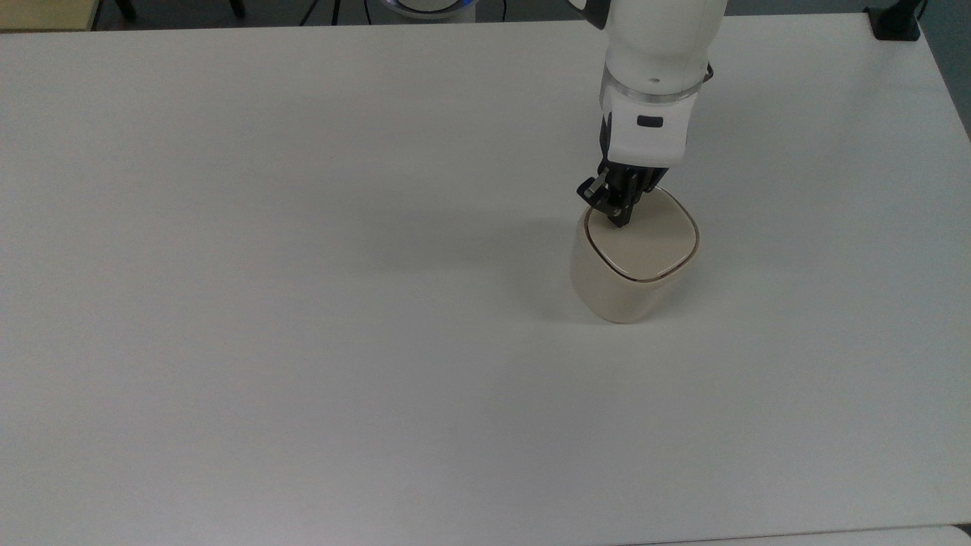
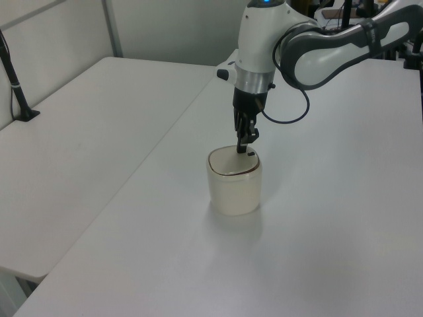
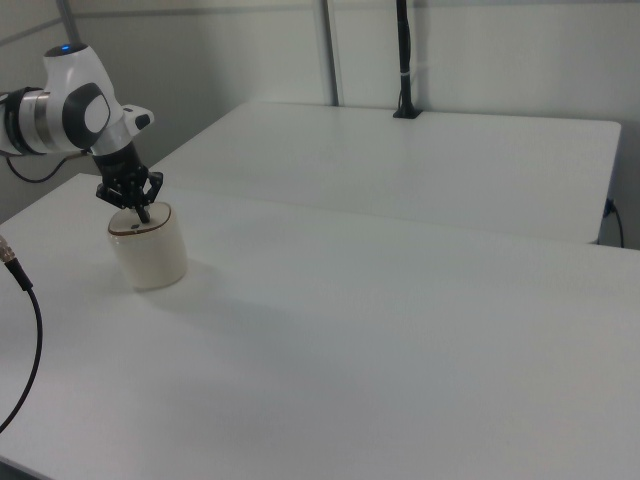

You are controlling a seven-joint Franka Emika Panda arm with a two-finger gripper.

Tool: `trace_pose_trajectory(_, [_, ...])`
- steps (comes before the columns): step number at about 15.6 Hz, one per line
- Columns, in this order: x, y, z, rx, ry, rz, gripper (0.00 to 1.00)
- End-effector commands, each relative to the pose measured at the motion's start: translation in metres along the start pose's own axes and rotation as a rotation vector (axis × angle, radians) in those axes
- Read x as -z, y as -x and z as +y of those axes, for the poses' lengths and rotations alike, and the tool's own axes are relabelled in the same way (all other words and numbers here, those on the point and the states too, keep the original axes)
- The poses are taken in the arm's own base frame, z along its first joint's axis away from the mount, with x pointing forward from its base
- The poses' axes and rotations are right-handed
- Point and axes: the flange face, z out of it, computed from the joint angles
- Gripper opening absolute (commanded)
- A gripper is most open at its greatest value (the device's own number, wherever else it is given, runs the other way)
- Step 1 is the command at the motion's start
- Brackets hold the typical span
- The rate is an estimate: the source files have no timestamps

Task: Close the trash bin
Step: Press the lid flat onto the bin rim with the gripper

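Bin (image 1: 618,284) sits right of centre on the table (image 1: 303,303), lid (image 1: 645,243) down flat; gripper (image 1: 618,221) closed, tip on lid's far-left corner — pushing harder risks tipping the bin.

The trash bin (image 1: 633,262) (image 2: 234,183) (image 3: 148,245) is a small cream-beige container with a rounded-square body. It stands upright on the white surface, toward the top view's right side. Its flat lid (image 1: 648,244) lies down level on the opening, so the bin is closed. A thin dark line runs around the lid's edge where it meets the body.
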Motion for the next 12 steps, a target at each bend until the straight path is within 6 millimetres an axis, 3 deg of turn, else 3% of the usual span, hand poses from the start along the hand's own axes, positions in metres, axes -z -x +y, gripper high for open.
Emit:
trace_pose_trajectory(1, [-0.024,0.001,-0.005,0.029,0.0,-0.044,0.0])
trace_pose_trajectory(3, [-0.026,0.0,-0.005,0.031,0.0,-0.044,0.0])
trace_pose_trajectory(5, [0.0,-0.003,0.004,0.008,0.001,-0.008,0.0])
trace_pose_trajectory(8, [0.045,0.01,0.019,-0.021,0.003,-0.006,0.0])
trace_pose_trajectory(10, [0.071,0.027,0.044,-0.069,0.004,-0.017,0.0])
trace_pose_trajectory(12, [0.096,0.056,0.079,-0.138,0.0,-0.061,0.0])
